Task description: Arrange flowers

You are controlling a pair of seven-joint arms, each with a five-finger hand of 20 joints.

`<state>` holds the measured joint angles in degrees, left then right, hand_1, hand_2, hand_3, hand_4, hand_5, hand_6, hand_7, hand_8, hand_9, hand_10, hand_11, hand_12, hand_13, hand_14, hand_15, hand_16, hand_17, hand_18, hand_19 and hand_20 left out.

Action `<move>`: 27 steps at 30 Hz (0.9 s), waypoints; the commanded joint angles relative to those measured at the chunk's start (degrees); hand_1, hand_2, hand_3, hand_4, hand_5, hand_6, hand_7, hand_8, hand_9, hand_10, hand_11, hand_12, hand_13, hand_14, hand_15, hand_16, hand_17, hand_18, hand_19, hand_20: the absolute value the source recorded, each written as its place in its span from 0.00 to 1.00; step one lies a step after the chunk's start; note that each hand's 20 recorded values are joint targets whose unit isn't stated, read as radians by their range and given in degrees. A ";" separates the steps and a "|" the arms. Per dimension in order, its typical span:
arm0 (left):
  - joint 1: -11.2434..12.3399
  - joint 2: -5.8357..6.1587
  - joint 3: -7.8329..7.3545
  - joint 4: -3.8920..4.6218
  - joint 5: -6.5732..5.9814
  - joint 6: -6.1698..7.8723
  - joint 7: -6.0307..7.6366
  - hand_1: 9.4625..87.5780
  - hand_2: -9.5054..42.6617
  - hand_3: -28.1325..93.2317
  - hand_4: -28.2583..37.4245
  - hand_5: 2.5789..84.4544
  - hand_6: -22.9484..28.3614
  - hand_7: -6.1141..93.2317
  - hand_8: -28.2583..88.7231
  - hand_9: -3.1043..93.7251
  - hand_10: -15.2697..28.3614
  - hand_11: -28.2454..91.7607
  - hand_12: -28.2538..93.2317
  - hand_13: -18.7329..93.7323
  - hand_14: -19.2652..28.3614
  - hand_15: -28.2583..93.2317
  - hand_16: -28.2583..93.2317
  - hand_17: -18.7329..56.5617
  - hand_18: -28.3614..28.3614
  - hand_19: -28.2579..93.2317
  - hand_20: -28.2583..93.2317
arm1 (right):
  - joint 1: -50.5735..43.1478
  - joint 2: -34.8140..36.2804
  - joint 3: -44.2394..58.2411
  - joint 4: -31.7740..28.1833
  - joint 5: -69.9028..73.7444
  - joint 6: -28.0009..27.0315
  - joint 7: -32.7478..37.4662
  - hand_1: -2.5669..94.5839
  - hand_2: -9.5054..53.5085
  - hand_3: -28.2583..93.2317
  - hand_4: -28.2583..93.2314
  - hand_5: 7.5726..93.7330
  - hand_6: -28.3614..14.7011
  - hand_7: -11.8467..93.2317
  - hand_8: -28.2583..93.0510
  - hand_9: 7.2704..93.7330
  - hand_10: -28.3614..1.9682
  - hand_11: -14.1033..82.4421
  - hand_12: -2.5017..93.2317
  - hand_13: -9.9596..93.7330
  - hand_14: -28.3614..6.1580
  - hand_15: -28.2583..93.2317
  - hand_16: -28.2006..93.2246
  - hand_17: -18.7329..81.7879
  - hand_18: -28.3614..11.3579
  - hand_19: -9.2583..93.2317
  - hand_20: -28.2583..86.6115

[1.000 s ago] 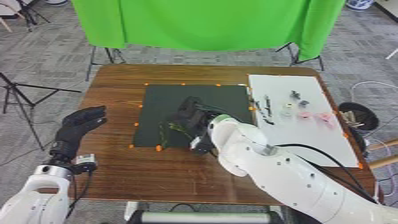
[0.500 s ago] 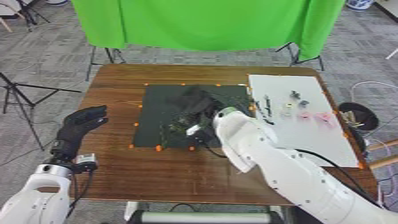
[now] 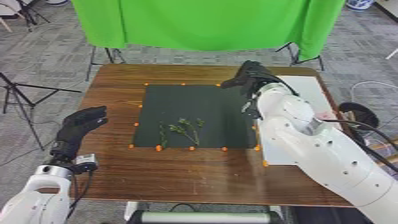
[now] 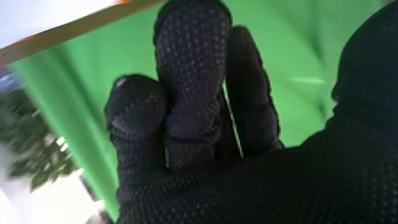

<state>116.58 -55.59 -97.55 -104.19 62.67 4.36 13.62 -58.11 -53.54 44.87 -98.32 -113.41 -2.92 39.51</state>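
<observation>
right hand [image 3: 255,74] by dark mat [image 3: 182,102], sprigs [image 3: 185,121] on it

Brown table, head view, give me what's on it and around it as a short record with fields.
table: brown wood
work area: dark mat, orange markers along its edges
flowers: green sprigs lying on the near part of the mat, left of its middle
right side: white sheet, partly covered by the right arm
right hand: mostly closed, by the mat's far right corner
left hand: mostly closed, left of the mat
backdrop: green cloth beyond the table's far edge
</observation>
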 commanded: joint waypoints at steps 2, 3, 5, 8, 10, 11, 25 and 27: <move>0.88 -1.13 -0.23 -0.11 0.06 -0.16 -0.10 0.39 0.00 0.75 0.22 0.54 0.46 0.27 0.17 0.47 0.61 0.42 0.36 0.50 0.74 0.46 0.24 0.37 0.74 0.39 0.43 | -1.63 2.91 1.10 3.92 -1.97 -5.00 2.81 0.29 0.00 0.69 0.11 0.59 0.59 0.19 0.17 0.59 0.33 0.22 0.16 0.96 0.62 0.61 0.44 0.80 0.43 0.99 0.46; 0.85 -1.22 -0.22 -0.10 0.07 -0.22 -0.05 0.39 0.00 0.75 0.22 0.54 0.46 0.27 0.17 0.47 0.61 0.42 0.36 0.50 0.74 0.46 0.24 0.37 0.74 0.39 0.43 | -2.10 3.06 1.32 4.18 -1.94 -4.94 2.86 0.29 0.00 0.69 0.11 0.59 0.59 0.19 0.17 0.59 0.34 0.22 0.16 0.96 0.62 0.61 0.44 0.80 0.44 0.99 0.46; 1.16 -1.42 -0.29 -0.25 -0.12 -0.03 0.05 0.39 0.00 0.75 0.22 0.54 0.46 0.27 0.17 0.47 0.61 0.42 0.36 0.50 0.74 0.46 0.24 0.37 0.74 0.39 0.43 | -2.72 3.11 1.59 4.62 -1.82 -5.48 3.36 0.29 0.00 0.69 0.11 0.58 0.59 0.19 0.18 0.58 0.33 0.22 0.15 0.96 0.61 0.61 0.44 0.80 0.44 0.99 0.46; 1.16 -1.72 -0.13 -0.16 -0.36 0.16 0.21 0.39 0.00 0.75 0.22 0.54 0.46 0.27 0.17 0.47 0.61 0.42 0.36 0.50 0.74 0.46 0.24 0.37 0.74 0.39 0.43 | -3.80 3.36 1.79 4.96 -1.46 -5.22 3.91 0.29 0.00 0.69 0.10 0.58 0.59 0.19 0.18 0.58 0.33 0.22 0.15 0.96 0.61 0.61 0.44 0.81 0.44 0.98 0.47; 1.26 -1.96 -0.12 -0.08 -0.38 0.09 0.24 0.39 0.00 0.75 0.22 0.54 0.46 0.27 0.17 0.47 0.61 0.42 0.36 0.50 0.74 0.46 0.24 0.37 0.74 0.39 0.43 | -4.38 3.15 2.01 5.32 -1.01 -5.15 4.40 0.29 0.00 0.69 0.10 0.58 0.59 0.19 0.18 0.59 0.33 0.22 0.15 0.96 0.61 0.61 0.44 0.81 0.45 0.98 0.47; 1.29 -2.09 -0.17 -0.09 -0.38 -0.01 0.18 0.39 0.00 0.75 0.22 0.54 0.46 0.27 0.17 0.47 0.61 0.42 0.36 0.50 0.74 0.46 0.24 0.37 0.74 0.39 0.43 | -4.67 3.11 2.08 5.57 -1.14 -5.21 4.45 0.29 0.00 0.69 0.10 0.58 0.59 0.19 0.18 0.59 0.33 0.22 0.15 0.96 0.61 0.61 0.43 0.81 0.45 0.98 0.47; 0.71 -2.55 0.11 0.33 -0.12 -0.73 0.20 0.39 0.00 0.75 0.22 0.54 0.46 0.27 0.17 0.47 0.61 0.42 0.36 0.50 0.74 0.46 0.24 0.38 0.74 0.39 0.43 | -9.86 3.63 2.32 5.86 -0.49 2.93 4.26 0.45 0.00 0.72 0.11 0.64 0.61 0.23 0.18 0.72 0.35 0.25 0.18 1.00 0.68 0.60 0.44 0.86 0.52 0.96 0.48; 0.53 -2.61 0.13 0.41 -0.09 -0.89 0.08 0.39 0.00 0.75 0.22 0.54 0.46 0.28 0.17 0.47 0.61 0.42 0.36 0.50 0.74 0.46 0.24 0.38 0.74 0.39 0.43 | -10.72 3.75 1.73 5.82 -0.93 5.65 3.98 0.50 0.00 0.74 0.09 0.66 0.62 0.25 0.17 0.75 0.38 0.28 0.19 1.00 0.71 0.62 0.43 0.88 0.55 0.95 0.49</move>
<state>117.06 -57.51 -97.57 -104.14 62.58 4.21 13.82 -65.14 -50.69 48.34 -92.96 -113.60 -3.72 43.66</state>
